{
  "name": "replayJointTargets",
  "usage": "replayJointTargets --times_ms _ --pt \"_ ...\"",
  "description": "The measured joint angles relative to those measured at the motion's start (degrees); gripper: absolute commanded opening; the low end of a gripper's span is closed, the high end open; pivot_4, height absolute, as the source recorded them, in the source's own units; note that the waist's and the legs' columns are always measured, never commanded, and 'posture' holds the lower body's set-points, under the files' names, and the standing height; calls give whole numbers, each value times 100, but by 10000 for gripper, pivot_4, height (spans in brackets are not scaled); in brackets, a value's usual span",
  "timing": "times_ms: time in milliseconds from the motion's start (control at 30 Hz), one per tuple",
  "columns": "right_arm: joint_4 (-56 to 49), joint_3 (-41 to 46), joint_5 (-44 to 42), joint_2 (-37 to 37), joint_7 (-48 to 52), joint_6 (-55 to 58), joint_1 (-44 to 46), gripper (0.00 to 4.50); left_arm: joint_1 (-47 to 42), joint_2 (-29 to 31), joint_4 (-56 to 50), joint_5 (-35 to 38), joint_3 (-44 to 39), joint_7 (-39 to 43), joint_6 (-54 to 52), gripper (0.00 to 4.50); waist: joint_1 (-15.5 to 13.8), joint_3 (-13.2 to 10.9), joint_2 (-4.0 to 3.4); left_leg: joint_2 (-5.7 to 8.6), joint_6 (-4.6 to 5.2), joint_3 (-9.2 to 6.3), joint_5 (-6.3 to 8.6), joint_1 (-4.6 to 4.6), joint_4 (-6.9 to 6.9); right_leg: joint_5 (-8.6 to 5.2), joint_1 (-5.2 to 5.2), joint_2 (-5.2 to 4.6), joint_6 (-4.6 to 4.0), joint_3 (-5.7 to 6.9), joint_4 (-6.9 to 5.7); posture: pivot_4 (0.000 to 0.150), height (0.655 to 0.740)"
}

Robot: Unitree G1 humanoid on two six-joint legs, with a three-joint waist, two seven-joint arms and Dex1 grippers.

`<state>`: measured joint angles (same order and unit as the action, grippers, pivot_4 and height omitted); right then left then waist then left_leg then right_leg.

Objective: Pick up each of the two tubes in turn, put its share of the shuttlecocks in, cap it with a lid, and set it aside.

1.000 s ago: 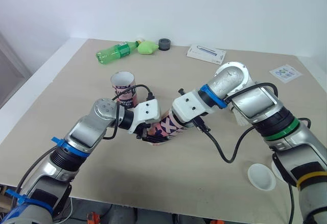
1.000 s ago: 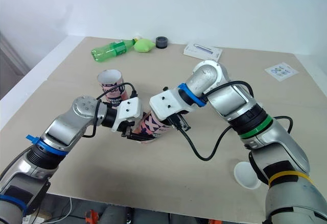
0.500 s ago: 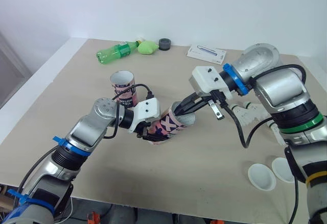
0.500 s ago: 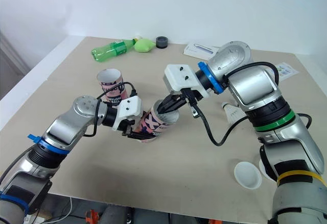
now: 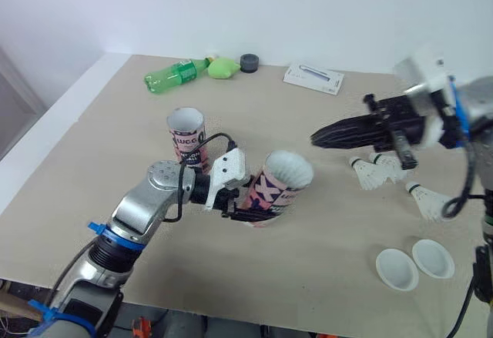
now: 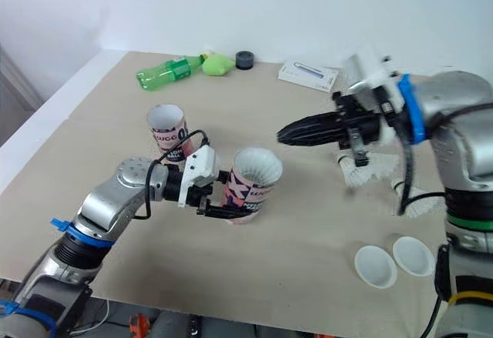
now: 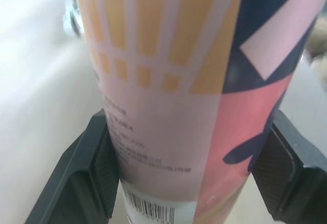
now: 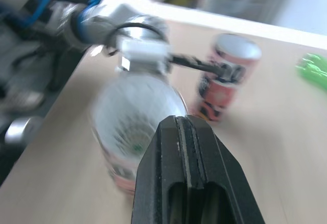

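Plain lab-like test room (bare white wall [image 5: 269, 7], beige worktable [image 5: 115, 122])
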<state>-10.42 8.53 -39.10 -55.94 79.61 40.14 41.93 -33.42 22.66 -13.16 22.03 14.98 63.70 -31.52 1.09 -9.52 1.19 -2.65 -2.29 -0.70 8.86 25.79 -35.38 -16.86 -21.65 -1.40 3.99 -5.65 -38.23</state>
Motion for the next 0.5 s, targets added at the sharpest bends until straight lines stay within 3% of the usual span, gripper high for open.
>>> replayJointTargets --times_ms 200,367,500 --pt "-832 1329 -361 -165 -768 560 -1773 225 287 -381 407 341 -148 158 458 31312 9 -13 -24 1 2 -3 1 -3 -2 -1 5 4 0 2 -3 1500 7294" --pt "-1530 2520 -412 55 -1556 943 -3330 225 410 -706 1705 -20 -4 319 1582 31312 2 -14 -24 8 1 -1 0 -4 -16 4 14 -2 14 -3 1 1500 7294" --pt "-2156 3039 -746 140 -1954 1207 -3989 225 402 -1006 2360 -189 95 525 2351 31312 24 -14 -23 3 1 0 -1 -9 -15 -1 15 4 33 -6 2 1500 7294"
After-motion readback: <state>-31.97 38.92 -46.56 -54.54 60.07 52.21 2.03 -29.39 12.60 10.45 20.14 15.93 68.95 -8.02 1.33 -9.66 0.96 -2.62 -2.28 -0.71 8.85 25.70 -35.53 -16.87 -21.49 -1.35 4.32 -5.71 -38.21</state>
